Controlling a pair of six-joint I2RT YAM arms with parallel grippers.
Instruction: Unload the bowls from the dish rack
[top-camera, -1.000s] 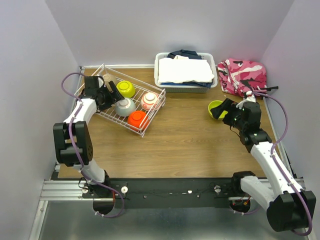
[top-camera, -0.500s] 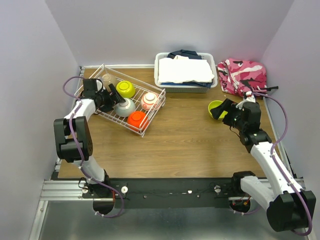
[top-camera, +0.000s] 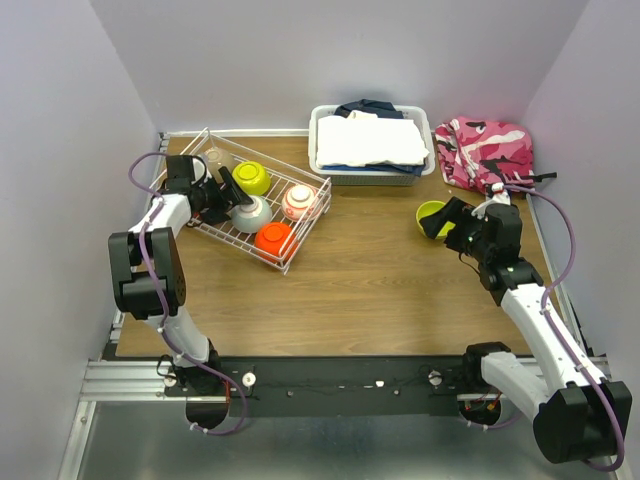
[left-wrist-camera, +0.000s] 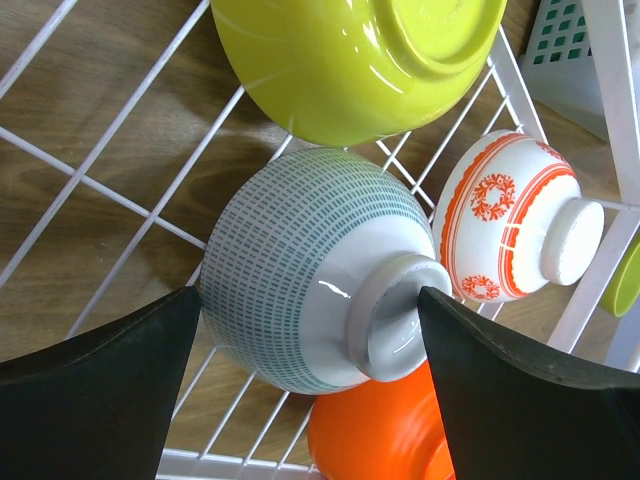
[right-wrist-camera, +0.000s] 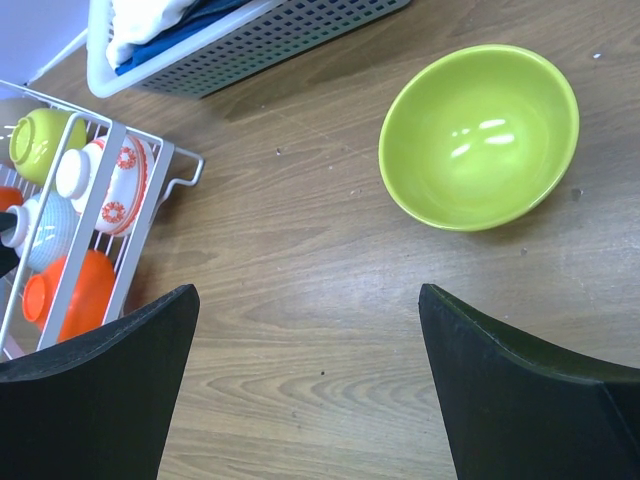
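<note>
Left fingers (left-wrist-camera: 100, 390) stand spread, gripping nothing, either side of a grey bowl (left-wrist-camera: 300, 270) in the wire dish rack (top-camera: 310, 225), beside a yellow bowl (left-wrist-camera: 350, 60), an orange bowl (left-wrist-camera: 375, 435) and a red-patterned bowl (left-wrist-camera: 500, 220). Right fingers (right-wrist-camera: 90, 390) hang open above the surface (top-camera: 380, 290), near a lime bowl (right-wrist-camera: 478, 135).

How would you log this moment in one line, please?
left gripper: open, around grey bowl in dish rack | right gripper: open, near lime bowl on table

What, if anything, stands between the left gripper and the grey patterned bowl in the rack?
Nothing visible: the open left gripper flanks the grey patterned bowl. The lime-yellow bowl and orange bowl lie beside it, not between.
</note>
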